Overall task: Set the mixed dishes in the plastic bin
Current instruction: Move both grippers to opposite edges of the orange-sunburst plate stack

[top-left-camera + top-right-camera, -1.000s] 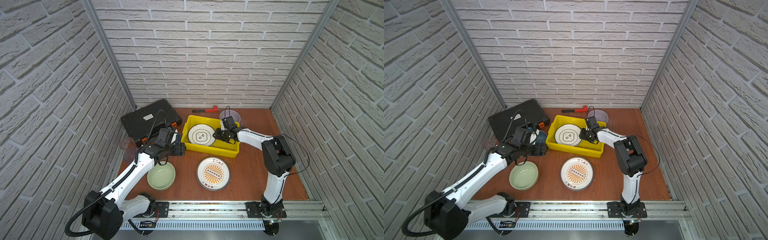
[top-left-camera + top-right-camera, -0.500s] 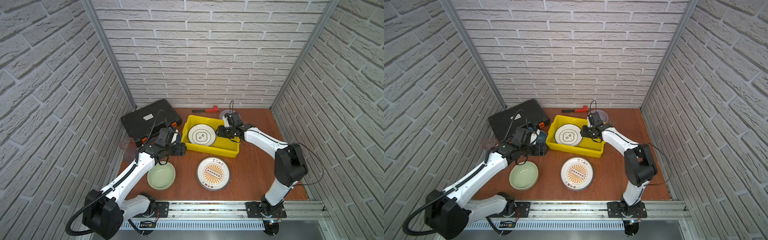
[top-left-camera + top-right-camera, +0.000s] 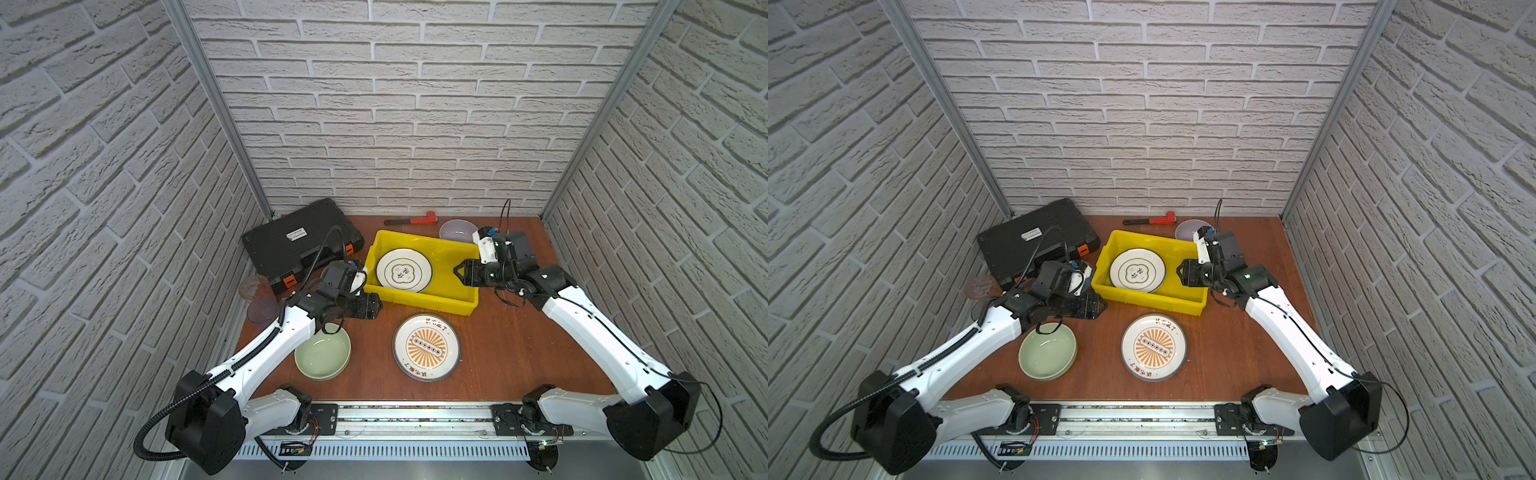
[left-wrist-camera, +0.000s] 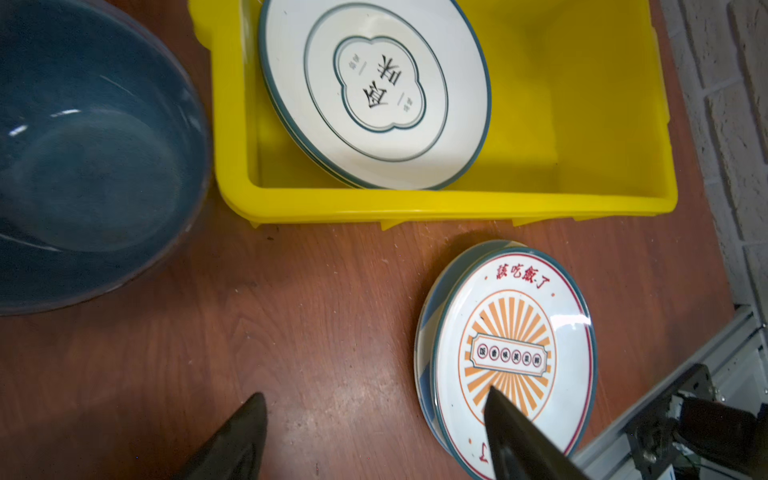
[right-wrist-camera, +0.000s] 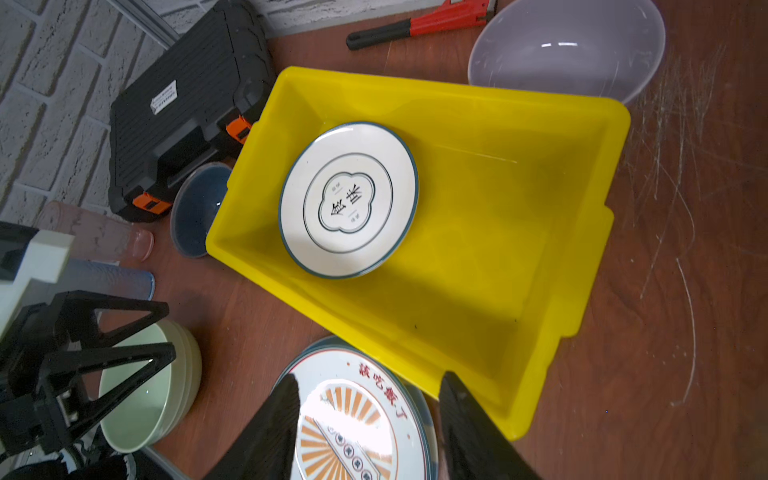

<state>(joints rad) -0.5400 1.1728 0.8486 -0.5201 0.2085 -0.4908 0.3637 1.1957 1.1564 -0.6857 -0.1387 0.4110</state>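
Bright yellow lipped plastic bin [image 3: 432, 249] holds a glossy round green-rimmed white plate [image 3: 404, 271]; the right gripper [image 3: 458, 273] has backed off, widening empty, the left gripper [image 3: 377, 306] spread empty.

Inside the bright yellow rectangular plastic bin [image 3: 451, 266], the white green-rimmed round plate [image 3: 404, 271] blocks the left half; the right half is free.

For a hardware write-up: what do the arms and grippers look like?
The left arm and right arm have white links with black joint housings. A ribbed black conduit loops along the left; a thin black cable trails the right. The left gripper and right gripper are black, with pointed triangular fingers.
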